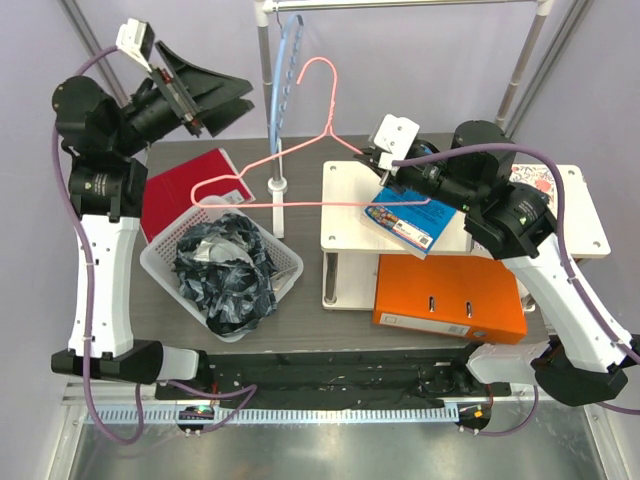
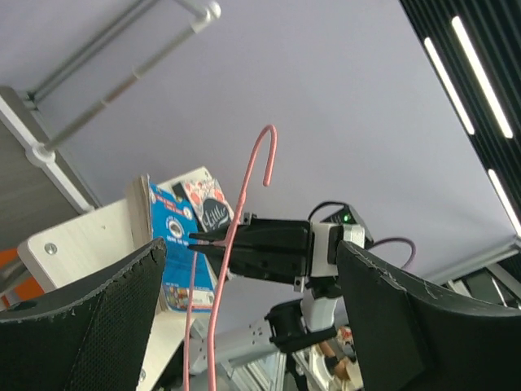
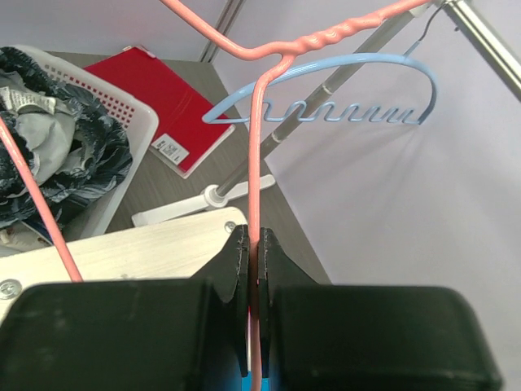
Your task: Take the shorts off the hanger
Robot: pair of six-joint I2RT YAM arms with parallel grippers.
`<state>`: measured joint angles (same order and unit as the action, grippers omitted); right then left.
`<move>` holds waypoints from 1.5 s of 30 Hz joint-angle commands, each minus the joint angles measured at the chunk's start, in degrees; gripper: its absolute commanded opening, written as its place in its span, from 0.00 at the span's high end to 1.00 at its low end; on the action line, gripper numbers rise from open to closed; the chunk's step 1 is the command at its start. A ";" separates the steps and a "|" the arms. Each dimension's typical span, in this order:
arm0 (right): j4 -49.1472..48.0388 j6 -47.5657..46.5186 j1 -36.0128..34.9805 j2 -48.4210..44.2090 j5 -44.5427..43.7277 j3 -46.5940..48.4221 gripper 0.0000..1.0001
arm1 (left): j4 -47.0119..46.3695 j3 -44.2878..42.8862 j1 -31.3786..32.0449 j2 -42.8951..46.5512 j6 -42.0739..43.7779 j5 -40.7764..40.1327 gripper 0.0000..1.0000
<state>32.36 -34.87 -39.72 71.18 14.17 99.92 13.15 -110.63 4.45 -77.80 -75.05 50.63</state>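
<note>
R gripper (image 3: 254,261) is clamping hanger (image 3: 255,163) wire, 2 o'clock; L gripper (image 1: 245,98) is gaping wide, empty, at 11. Shorts (image 1: 225,270) are lying in basket (image 1: 160,262), 8. I'd be keeping hanger clear of cloth.

We find the left arm (image 1: 100,265) rising from its base at 7 o'clock of the top view. Its white link runs toward 12 o'clock, then bends at the dark joints toward 2 o'clock. The left gripper (image 1: 238,100) points toward 3 o'clock and tilts upward, its broad black fingers (image 2: 98,309) spread wide and gripping nothing. We find the right arm (image 1: 565,295) rising from 5 o'clock, its white link leaning toward 11 o'clock and its forearm reaching toward 9 o'clock. The right gripper (image 3: 254,248) is pinched tight on the thin wire of the hanger (image 3: 256,147).
</note>
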 commanded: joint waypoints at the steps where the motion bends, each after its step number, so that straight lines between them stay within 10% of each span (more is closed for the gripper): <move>1: 0.78 2.52 0.00 -2.27 2.52 -0.16 0.99 | 1.68 -1.77 4.50 2.30 7.61 4.83 0.15; 16: 4.12 1.74 -0.09 -0.43 4.02 2.47 0.99 | 44.99 -17.15 21.12 -5.34 43.92 -11.06 0.39; 24: 4.55 2.44 -0.09 -0.51 5.25 3.00 0.99 | 44.86 -14.71 23.85 -4.99 45.16 -8.71 0.44; 33: 4.03 4.37 0.00 1.07 2.45 5.20 0.98 | 43.19 -15.14 24.56 -3.95 44.72 -13.51 1.00; 40: -7.65 17.28 0.09 -5.24 -8.36 -1.38 0.12 | 28.79 -7.42 24.47 1.07 38.58 -18.11 1.00; 45: -10.91 32.37 0.09 -6.57 -13.47 -1.39 0.05 | 22.28 -5.47 24.47 0.90 35.41 -18.47 1.00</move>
<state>29.36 -16.78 -39.72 66.89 7.16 97.78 46.15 -116.33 28.97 -77.25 -36.12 33.45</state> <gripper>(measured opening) 0.933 0.023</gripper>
